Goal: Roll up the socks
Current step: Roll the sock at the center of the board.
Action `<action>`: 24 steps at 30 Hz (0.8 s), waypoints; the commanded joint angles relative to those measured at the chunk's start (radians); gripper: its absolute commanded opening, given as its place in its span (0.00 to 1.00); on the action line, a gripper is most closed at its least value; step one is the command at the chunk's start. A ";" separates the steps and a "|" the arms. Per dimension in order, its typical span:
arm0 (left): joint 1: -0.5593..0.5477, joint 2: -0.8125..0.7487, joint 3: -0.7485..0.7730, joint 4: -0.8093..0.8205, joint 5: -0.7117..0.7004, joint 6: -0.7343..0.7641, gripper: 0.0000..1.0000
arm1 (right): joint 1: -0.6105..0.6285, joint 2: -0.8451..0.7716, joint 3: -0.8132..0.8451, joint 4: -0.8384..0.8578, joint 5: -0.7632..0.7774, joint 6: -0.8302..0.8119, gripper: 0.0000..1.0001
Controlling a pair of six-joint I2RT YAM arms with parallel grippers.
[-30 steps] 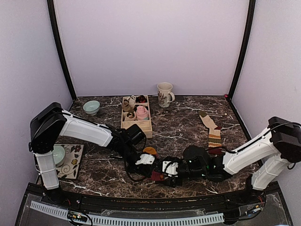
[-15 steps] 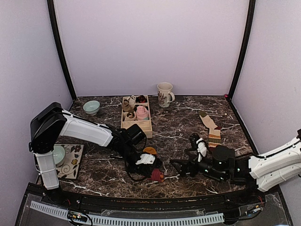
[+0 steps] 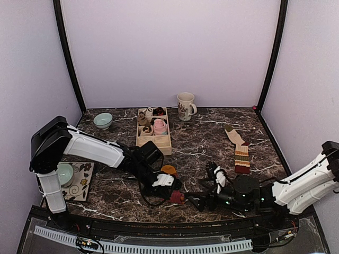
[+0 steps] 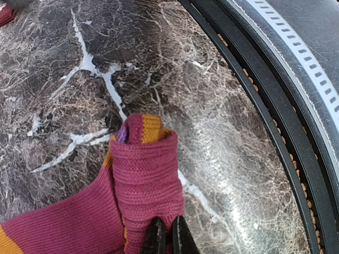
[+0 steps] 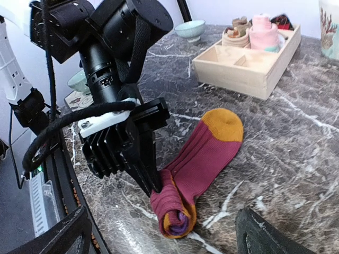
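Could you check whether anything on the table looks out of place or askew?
Only mildly. The maroon sock is rolled just at one end, which the shut left gripper pinches, its orange toe lying flat. A second striped sock lies unrolled far right, away from the wooden tray.

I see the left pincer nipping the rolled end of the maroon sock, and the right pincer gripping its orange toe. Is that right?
Not quite. The left pincer does nip the rolled end of the maroon sock, but the right pincer grips nothing. It is open and clear of the sock, and the orange toe lies free. The right wrist view shows this.
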 commanded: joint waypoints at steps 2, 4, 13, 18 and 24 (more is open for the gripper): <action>-0.013 0.027 -0.075 -0.104 -0.088 -0.032 0.00 | 0.011 -0.106 -0.110 0.113 0.023 -0.422 0.83; -0.013 0.028 -0.078 -0.099 -0.085 -0.032 0.00 | 0.011 -0.105 -0.071 0.010 -0.023 -0.497 0.72; -0.013 0.032 -0.081 -0.091 -0.084 -0.034 0.00 | 0.010 -0.085 0.067 -0.231 -0.110 -0.673 0.51; -0.013 0.029 -0.088 -0.086 -0.078 -0.033 0.00 | 0.021 0.003 0.155 -0.259 -0.206 -0.782 0.48; -0.012 0.034 -0.086 -0.095 -0.062 -0.023 0.00 | 0.044 0.100 0.215 -0.295 -0.225 -0.918 0.52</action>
